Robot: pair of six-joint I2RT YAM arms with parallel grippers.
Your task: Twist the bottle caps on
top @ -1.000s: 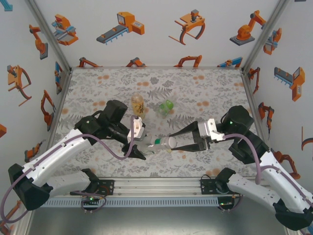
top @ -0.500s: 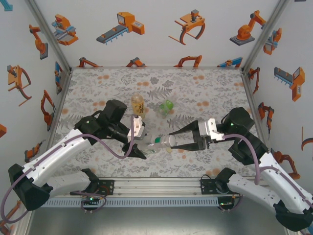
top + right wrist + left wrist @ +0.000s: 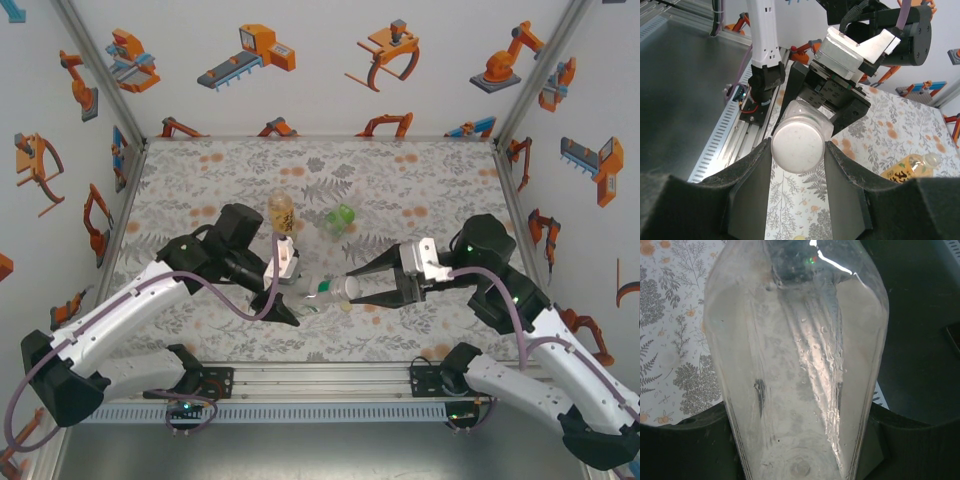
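Against the earlier top picture, the right arm's wrist has moved a little up and toward the left. The left arm and the bottle stay almost where they were.

The clear bottle point(image 3: 800, 365) is held in the air above the mat, between the two arms, near the front edge. Its long axis is tilted, with the neck end higher, and runs left to right in the top view. The base points toward the left arm and the neck toward the right arm.

The left gripper point(image 3: 288, 288) is closed on the body of the clear bottle, one finger on each side. The right gripper point(image 3: 350, 288) is closed on the whitish cap point(image 3: 799, 145), which sits at the neck end of the bottle.

Farther back, the amber bottle point(image 3: 281, 213) and the green bottle point(image 3: 341, 217) are on the mat, apart from each other.

The mat point(image 3: 430, 180) is pale grey with fern leaves and orange flowers. The walls point(image 3: 320, 90) are white with pictures of orange robots, and metal posts point(image 3: 105, 72) stand at the corners.
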